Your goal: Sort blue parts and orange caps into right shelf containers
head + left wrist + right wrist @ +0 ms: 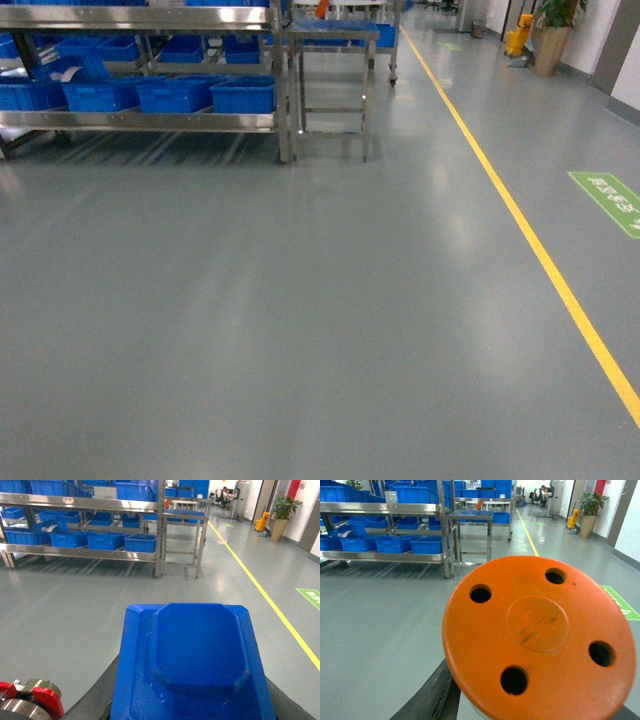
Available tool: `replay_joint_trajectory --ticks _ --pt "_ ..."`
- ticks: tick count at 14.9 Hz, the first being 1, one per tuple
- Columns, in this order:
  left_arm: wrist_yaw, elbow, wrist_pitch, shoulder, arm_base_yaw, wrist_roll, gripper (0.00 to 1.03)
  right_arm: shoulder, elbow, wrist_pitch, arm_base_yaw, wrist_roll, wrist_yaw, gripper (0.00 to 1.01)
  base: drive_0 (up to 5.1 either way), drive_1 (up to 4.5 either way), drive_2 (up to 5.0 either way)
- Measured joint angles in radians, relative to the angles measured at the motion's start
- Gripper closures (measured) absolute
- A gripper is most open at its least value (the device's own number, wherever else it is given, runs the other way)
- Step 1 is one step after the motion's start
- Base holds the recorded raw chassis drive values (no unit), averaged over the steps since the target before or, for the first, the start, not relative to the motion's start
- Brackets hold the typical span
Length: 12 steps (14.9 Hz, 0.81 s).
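A blue part [195, 660], a moulded block with a raised octagonal face, fills the bottom of the left wrist view. My left gripper [192, 707] is shut on it, with black fingers [95, 700] showing on both sides. In the right wrist view an orange cap [540, 630], a round disc with several holes, sits in my right gripper [530, 711], a black finger [432, 697] at its left edge. Bright-blue crates [243, 95] stand far ahead on a steel shelf [150, 122], also seen as crates [140, 542] and crates [427, 544]. Neither gripper shows in the head view.
Grey floor [300, 320] stretches between me and the shelf. A small steel table [333, 85] stands at the shelf's right end. A yellow floor line [530, 240] runs along the right, with a green floor sign [610, 200], a potted plant [553, 35] and a yellow bucket [518, 40] beyond.
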Motion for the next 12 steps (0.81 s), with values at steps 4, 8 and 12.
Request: replay_joint_trajectory --ticks 4,8,12 --pt "-0.001 0.0 0.005 0.0 0.0 0.0 0.61 0.0 0.0 0.001 0.0 0.0 0.0 0.57 -0.5 3.78 -4.8" --pt "-0.001 0.0 0.0 0.0 0.0 0.0 0.61 0.0 0.0 0.0 0.0 0.0 0.0 0.57 -0.1 4.18 -4.4" --pt "0.0 0.0 -0.004 0.0 0.0 0.0 0.61 0.0 0.0 -0.003 0.0 0.0 0.0 0.57 0.1 4.35 -4.2"
